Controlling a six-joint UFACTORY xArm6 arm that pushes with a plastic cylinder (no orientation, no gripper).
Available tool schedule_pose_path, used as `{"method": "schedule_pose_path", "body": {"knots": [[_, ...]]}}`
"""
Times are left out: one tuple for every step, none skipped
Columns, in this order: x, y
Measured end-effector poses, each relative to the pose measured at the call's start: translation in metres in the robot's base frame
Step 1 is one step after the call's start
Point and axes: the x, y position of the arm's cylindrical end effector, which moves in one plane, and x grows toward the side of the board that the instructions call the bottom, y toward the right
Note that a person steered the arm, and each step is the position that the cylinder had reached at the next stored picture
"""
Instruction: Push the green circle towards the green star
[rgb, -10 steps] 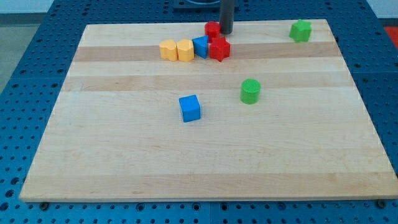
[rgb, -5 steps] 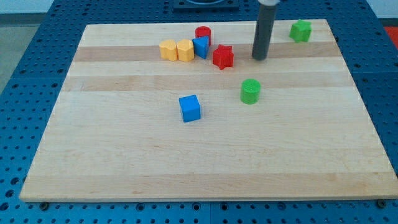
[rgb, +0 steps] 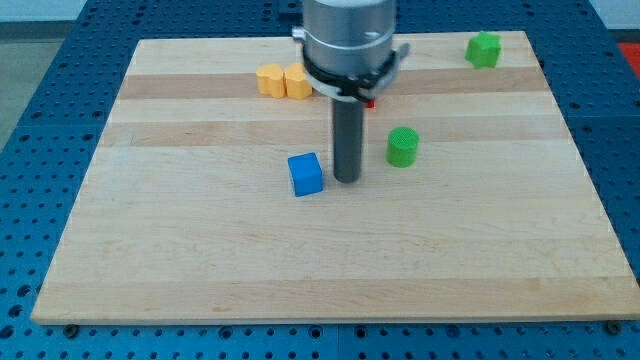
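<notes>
The green circle (rgb: 403, 146), a short upright cylinder, stands right of the board's middle. The green star (rgb: 483, 49) sits near the board's top right corner. My tip (rgb: 347, 180) rests on the board between the blue cube (rgb: 306, 173) and the green circle. It lies to the left of and slightly below the circle, apart from it, and close to the cube's right side.
Two yellow blocks (rgb: 282, 80) sit side by side near the top of the wooden board (rgb: 200, 260). The arm's grey head (rgb: 348, 40) hides the red and blue blocks behind it; only a sliver of red (rgb: 369, 101) shows.
My tip has moved from the top of the board, first rightward, then down and left to a spot between the blue cube and the green circle. The arm's head now covers the red blocks.
</notes>
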Motion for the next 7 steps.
{"method": "schedule_pose_path", "body": {"knots": [[-0.009,0.030],[-0.035,0.030],[-0.073,0.040],[-0.121,0.060],[-0.138,0.067],[-0.138,0.066],[-0.125,0.052]]}}
